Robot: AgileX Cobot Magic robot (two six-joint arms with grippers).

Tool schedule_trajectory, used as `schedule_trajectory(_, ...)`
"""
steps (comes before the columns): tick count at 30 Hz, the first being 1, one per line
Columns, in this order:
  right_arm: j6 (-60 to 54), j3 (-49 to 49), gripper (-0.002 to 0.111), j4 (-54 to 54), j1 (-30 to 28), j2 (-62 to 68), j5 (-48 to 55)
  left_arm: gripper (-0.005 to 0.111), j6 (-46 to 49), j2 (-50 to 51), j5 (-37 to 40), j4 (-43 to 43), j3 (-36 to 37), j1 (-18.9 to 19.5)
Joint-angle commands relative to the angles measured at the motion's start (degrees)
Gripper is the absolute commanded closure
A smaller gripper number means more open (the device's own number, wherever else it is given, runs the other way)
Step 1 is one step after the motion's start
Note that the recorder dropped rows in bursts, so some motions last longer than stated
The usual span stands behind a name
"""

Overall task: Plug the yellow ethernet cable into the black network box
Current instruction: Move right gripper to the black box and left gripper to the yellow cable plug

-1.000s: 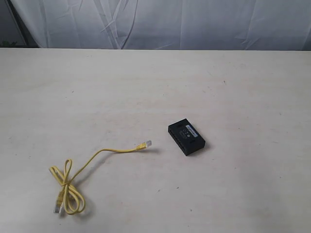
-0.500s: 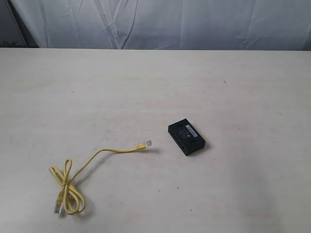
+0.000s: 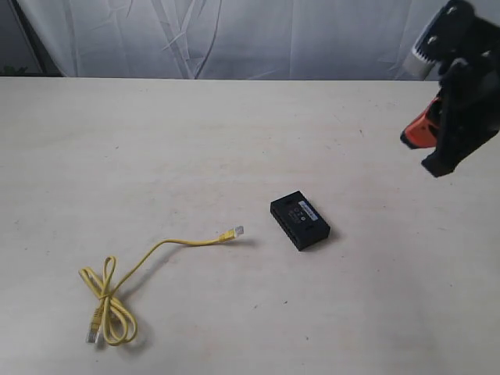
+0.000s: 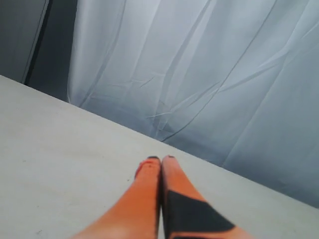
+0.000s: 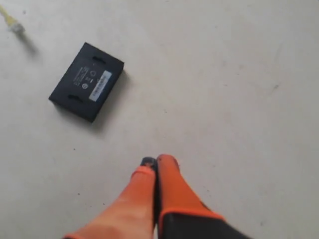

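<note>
The yellow ethernet cable [image 3: 148,262] lies on the table at the front left, coiled near the edge, with one clear plug [image 3: 237,231] pointing toward the black network box [image 3: 300,220] at the middle. That box [image 5: 87,80] and a plug tip [image 5: 16,26] also show in the right wrist view. My right gripper [image 3: 412,134] hangs high at the right, well away from the box; its orange fingers [image 5: 157,160] are pressed together on nothing. My left gripper [image 4: 160,159] is shut and empty above bare table; it is not seen in the exterior view.
The pale table [image 3: 250,133] stretches wide around both objects. A white curtain [image 3: 258,35] hangs behind its far edge, and it also shows as the curtain [image 4: 209,74] in the left wrist view.
My right arm has come into the exterior view at the upper right; it was absent before. Cable and box have not moved.
</note>
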Motion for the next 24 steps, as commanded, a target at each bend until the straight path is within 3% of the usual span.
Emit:
schedule_trajectory(1, -6.6, -1.5, 0.109, 0.1, 2.7, 6.9, -1.7, 0.106, -0.5, -0.4, -2.3, -2.9, 0.1, 0.1)
schedule_trajectory(8, -7.0, -8.1, 0.109, -3.8, 5.7, 16.5, 1.7, 0.106, -0.6, -0.4, -0.5, -6.0, 0.1, 0.1)
schedule_trajectory(14, -16.6, -10.5, 0.109, -4.1, 6.7, 21.9, 3.0, 0.106, -1.3, 0.5, 3.6, -7.9, -1.8, 0.1)
schedule_trajectory(20, -18.6, -10.6, 0.109, -2.6, 7.8, 25.9, 2.3, 0.106, -0.6, 8.6, 6.3, -6.3, -9.7, 0.1)
schedule_trajectory(24, -18.7, -10.6, 0.109, -2.3, 9.3, 28.6, -2.7, 0.106, 5.7, 17.4, 13.5, -3.9, -17.2, 0.1)
